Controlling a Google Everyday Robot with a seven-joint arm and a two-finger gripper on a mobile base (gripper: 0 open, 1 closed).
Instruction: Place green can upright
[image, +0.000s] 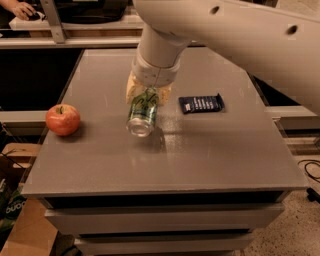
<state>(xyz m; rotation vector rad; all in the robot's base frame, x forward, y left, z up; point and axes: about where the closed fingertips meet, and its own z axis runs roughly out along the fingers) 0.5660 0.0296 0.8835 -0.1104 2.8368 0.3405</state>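
Observation:
The green can (143, 111) has pale swirly print and a silver end facing me. It is tilted, with that end just above the grey table (210, 150) near the middle and a shadow beneath it. My gripper (148, 96) comes down from the big white arm and is shut on the can's far half. Its pale fingers (131, 90) show on either side of the can, whose far end is hidden behind them.
A red apple (63, 119) sits near the table's left edge. A flat dark-blue packet (201, 103) lies just right of the can. Dark shelving stands beyond the far edge, and cardboard boxes are on the floor at lower left.

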